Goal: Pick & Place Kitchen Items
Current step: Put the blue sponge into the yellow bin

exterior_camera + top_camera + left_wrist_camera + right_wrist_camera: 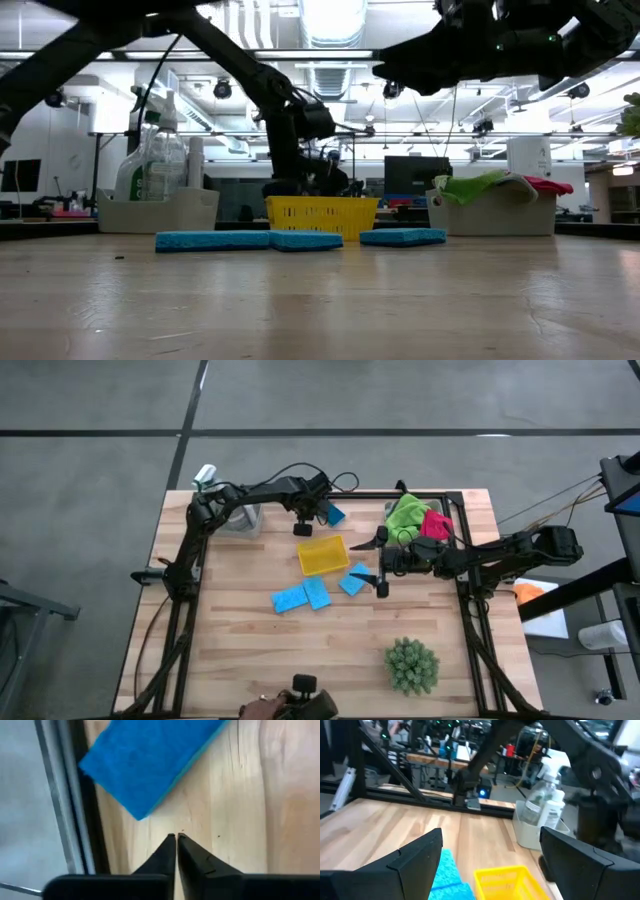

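Well, early going: three blue sponges [315, 594] lie loose on the desk at six o'clock of the yellow tray [323, 555]. Left gripper [303, 529] sits clenched and empty by a fourth sponge [150, 762]; right gripper [380, 565] hangs released over one.

The left gripper [176, 837] points down at bare wooden table [250, 810] with its two dark fingers [162, 855] pressed together and holding nothing, while a blue sponge [150, 757] lies just beyond the tips, apart from them, beside a dark frame rail [85, 820] at the table's edge.
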Robot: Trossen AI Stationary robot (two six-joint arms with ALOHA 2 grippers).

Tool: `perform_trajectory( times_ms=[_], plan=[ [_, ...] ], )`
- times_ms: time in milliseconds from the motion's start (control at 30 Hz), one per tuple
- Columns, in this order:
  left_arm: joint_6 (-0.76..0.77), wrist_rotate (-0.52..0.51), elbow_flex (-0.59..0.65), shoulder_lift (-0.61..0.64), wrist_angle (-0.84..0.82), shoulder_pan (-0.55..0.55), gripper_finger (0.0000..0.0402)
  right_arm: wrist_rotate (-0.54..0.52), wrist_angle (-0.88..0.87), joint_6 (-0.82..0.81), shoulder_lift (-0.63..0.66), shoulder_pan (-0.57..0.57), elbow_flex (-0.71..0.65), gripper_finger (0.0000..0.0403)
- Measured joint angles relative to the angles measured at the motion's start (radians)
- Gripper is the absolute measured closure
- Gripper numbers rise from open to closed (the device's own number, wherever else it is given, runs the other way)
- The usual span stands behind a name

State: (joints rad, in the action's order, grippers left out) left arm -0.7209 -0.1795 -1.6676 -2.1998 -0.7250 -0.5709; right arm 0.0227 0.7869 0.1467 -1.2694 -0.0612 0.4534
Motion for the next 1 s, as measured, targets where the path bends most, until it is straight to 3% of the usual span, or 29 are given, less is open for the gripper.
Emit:
perform_trajectory(
  times_ms=[133,333,467,667,800,1000],
  plan=[
    [0.069,0.108,0.000,0.052,-0.001,-0.005,0.0395,-0.005,-0.005,0.000,0.000,0.000,0.000,0.0072],
    [0.156,0.485,0.059,0.162,0.137,-0.043,0.0399,-0.011,0.015,0.000,0.000,0.000,0.000,0.0072],
    [0.224,0.648,0.204,0.268,0.364,-0.048,0.0400,-0.024,0.022,-0.002,0.000,0.000,0.000,0.0072],
    [0.398,0.704,0.549,0.513,0.903,-0.024,0.0400,-0.071,0.145,-0.010,-0.037,-0.008,0.000,0.0085],
    [0.515,0.704,0.778,0.686,1.180,-0.004,0.0401,-0.091,0.182,-0.038,-0.114,-0.050,0.041,0.0158],
    [0.571,0.689,1.001,0.882,1.272,0.029,0.0401,-0.094,0.044,-0.081,-0.267,-0.156,0.218,0.0356]
  ],
)
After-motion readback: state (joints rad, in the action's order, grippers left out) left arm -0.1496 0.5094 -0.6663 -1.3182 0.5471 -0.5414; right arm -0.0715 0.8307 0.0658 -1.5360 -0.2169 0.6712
